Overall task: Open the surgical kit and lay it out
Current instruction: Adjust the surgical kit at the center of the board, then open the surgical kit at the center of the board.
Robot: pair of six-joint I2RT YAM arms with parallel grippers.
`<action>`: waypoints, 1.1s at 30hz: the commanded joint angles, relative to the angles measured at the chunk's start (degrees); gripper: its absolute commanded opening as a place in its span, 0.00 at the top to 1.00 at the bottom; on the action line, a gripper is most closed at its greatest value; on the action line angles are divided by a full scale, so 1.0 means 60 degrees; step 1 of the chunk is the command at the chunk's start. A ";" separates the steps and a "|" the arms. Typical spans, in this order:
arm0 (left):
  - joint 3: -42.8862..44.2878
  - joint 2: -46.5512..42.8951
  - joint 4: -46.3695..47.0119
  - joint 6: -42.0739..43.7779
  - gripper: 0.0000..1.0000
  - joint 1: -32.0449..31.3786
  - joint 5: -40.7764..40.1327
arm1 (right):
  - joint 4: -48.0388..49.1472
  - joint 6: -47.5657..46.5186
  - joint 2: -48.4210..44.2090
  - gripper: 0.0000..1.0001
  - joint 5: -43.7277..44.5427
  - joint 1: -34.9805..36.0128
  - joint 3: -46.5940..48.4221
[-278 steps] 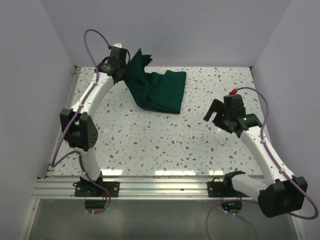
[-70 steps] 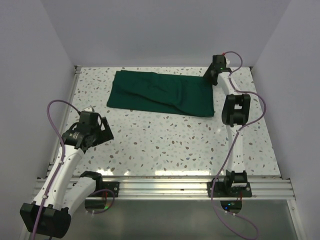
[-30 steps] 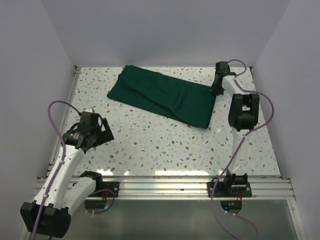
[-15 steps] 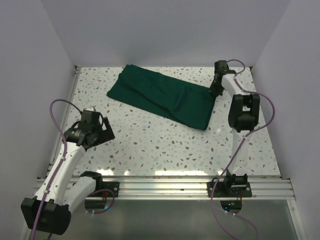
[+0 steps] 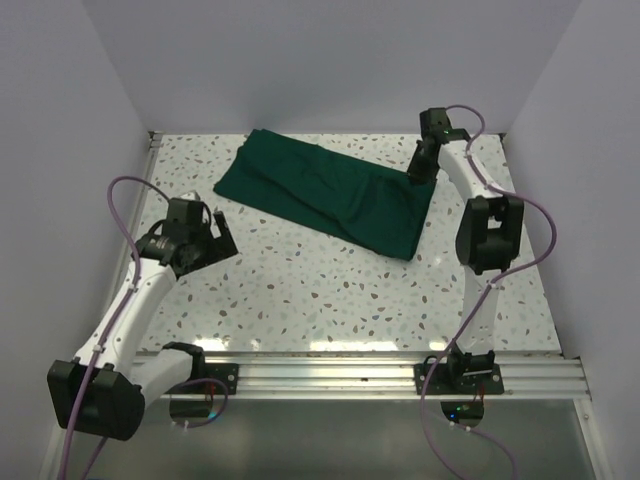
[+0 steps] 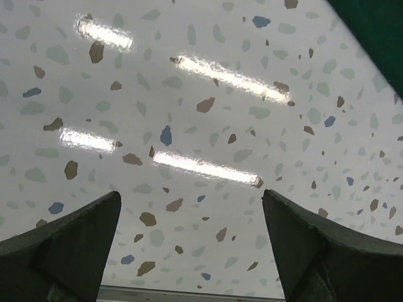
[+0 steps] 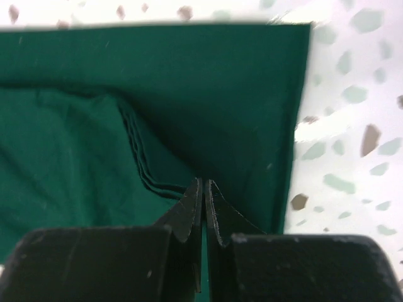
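The surgical kit's dark green cloth wrap (image 5: 330, 195) lies flattened and slanted across the far half of the table. Its folded layers fill the right wrist view (image 7: 94, 126). My right gripper (image 5: 420, 165) hangs over the wrap's far right corner. Its jaws (image 7: 204, 182) are shut, pinching a raised fold of the cloth. My left gripper (image 5: 218, 238) hovers over bare table to the left of the wrap, open (image 6: 191, 195) with nothing between its fingers (image 6: 69, 233). Just a corner of the wrap (image 6: 378, 25) shows there. No tray or instruments show.
The speckled white table (image 5: 320, 290) is walled at the back and on both sides. A metal rail (image 5: 330, 375) with both arm bases runs along the near edge. The right arm's elbow (image 5: 487, 235) stands just right of the wrap.
The left arm has swung back toward the near edge and slightly left, away from the wrap. My right gripper has come down and moved toward the back; the wrap has been spread out.
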 commanded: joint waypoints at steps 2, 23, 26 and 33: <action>0.1238 0.0911 0.1007 0.0316 0.01 0.0056 0.0209 | -0.0110 -0.0123 -0.1240 1.00 -0.1021 0.1463 -0.0644; 0.3380 0.2541 0.2135 0.0156 0.01 0.0056 -0.1050 | -0.2789 0.0595 -0.9355 1.00 -0.4360 0.7474 -0.8933; 0.3145 0.2526 0.2165 -0.0034 0.01 0.0041 -0.1124 | -0.2937 0.0697 -1.0160 1.00 -0.4551 0.7474 -1.0193; 0.3130 0.2628 0.1887 0.0009 0.01 0.0056 -0.1299 | -0.3390 0.0420 -0.9169 0.03 -0.3680 0.7474 -0.9438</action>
